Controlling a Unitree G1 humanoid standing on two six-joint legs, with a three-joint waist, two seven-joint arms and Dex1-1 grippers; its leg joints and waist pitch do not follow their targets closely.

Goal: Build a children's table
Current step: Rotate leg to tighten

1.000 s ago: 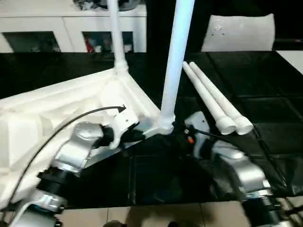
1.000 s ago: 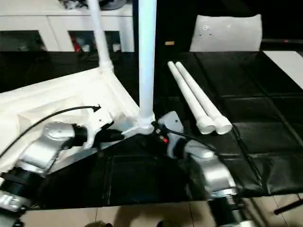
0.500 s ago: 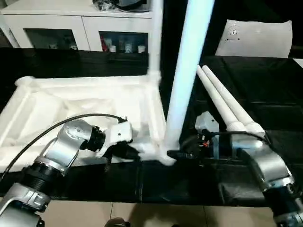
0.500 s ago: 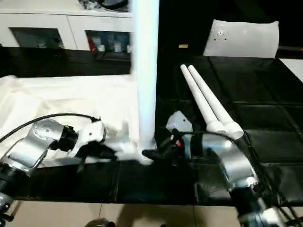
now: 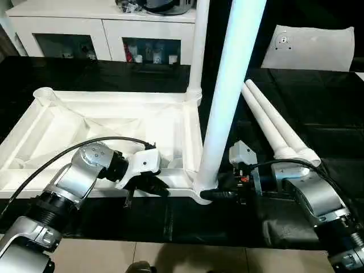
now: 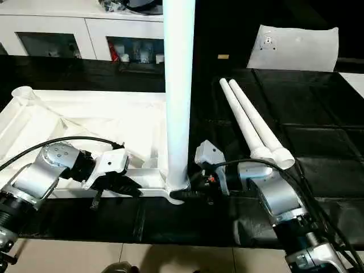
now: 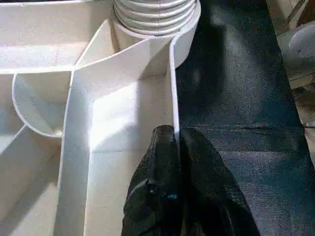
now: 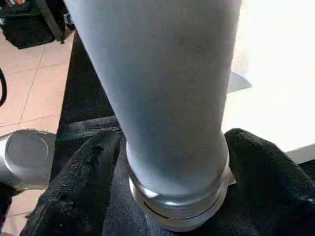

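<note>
Leg being seated in near corner socket; two legs fitted, two left.

Table top (image 5: 85, 122) lies underside up on the black mat (image 5: 318, 114). Left gripper (image 7: 176, 142) is pressed shut on the top's near rim wall, socket just beyond the fingertips. Right gripper (image 8: 174, 196) straddles the base of the upright leg (image 5: 224, 108), fingers apart, one either side, contact not clear; judged mid-close. Far leg (image 5: 198, 51) already stands in its socket. Spare legs (image 5: 278, 128) lie behind the right gripper, side by side. Next: leg likely twisted home, top held steady.
</note>
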